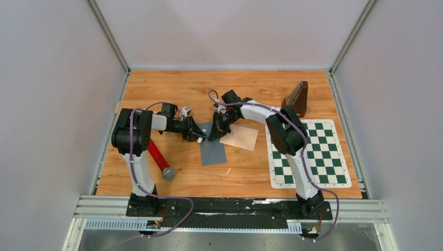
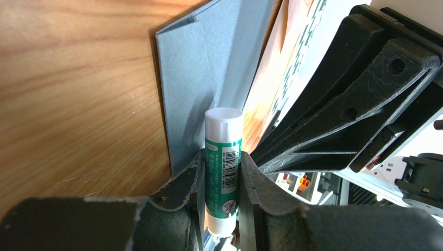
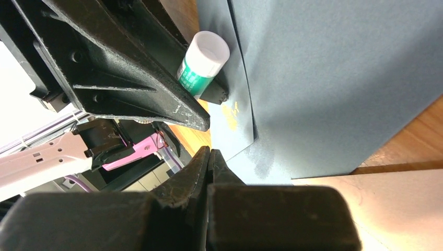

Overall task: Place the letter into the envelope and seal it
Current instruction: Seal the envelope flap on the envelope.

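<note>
The left gripper (image 1: 197,135) is clamping a glue stick (image 2: 223,157) and aiming it at the fold of the grey envelope (image 1: 213,151), which is lying flat on the table between the arms. The right gripper (image 1: 215,125), jaws together on nothing, is crowding that tip. I judge they are risking a knock, or the stick dragging the envelope from under the right fingertips onto the peach paper (image 1: 240,137).

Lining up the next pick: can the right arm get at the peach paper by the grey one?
Probably yes: the peach paper lies flat and uncovered right beside the right arm, whose shut jaws would need to open first.
</note>
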Controlling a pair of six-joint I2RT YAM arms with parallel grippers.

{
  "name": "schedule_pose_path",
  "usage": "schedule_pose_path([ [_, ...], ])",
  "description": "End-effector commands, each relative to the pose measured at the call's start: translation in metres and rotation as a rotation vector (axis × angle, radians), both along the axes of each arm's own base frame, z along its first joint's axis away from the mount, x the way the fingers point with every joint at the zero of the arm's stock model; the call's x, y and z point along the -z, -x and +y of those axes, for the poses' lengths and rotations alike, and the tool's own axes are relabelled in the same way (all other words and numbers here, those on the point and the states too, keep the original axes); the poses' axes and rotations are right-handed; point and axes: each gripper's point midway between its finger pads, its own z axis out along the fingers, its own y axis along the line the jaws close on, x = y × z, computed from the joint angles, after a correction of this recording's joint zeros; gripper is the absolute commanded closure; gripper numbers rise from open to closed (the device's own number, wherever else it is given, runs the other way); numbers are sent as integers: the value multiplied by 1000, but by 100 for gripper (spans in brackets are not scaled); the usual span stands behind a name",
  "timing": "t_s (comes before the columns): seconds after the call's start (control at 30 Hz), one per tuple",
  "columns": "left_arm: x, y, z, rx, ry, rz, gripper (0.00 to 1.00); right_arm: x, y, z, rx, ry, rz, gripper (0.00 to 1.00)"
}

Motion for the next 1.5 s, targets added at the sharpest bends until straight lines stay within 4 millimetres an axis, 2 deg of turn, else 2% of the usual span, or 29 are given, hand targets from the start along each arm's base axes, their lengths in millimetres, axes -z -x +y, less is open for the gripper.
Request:
schedule_pose_path([
  [0.0, 25, 1, 7, -12, -87, 21, 100, -7, -9, 4, 10, -21, -25, 100],
  [0.27, 22, 0, 7, -10, -83, 14, 100, 26, -10, 3, 39, 45, 21, 100],
  [0.53, 18, -2, 6, -2, -80, 7, 100, 62, -12, -16, 94, 205, 12, 100],
  [0.8, 11, -4, 5, 9, -67, -26, 100, 86, 0, -24, 97, 268, 49, 100],
  [0.87, 2, -7, 2, 17, -37, -55, 100, 91, 2, -25, 96, 273, 62, 100],
  [0.97, -24, -16, -3, 42, 29, -152, 100, 93, 3, -24, 94, 273, 71, 100],
  [1.13, -59, -17, -4, 95, 54, -319, 100, 96, 3, -25, 97, 270, 90, 100],
  [1.27, -73, -15, -3, 89, 51, -375, 100, 99, 3, -27, 102, 273, 100, 100],
  [1.47, -73, -10, -1, 84, 38, -369, 100, 101, 5, -29, 106, 280, 110, 100],
])
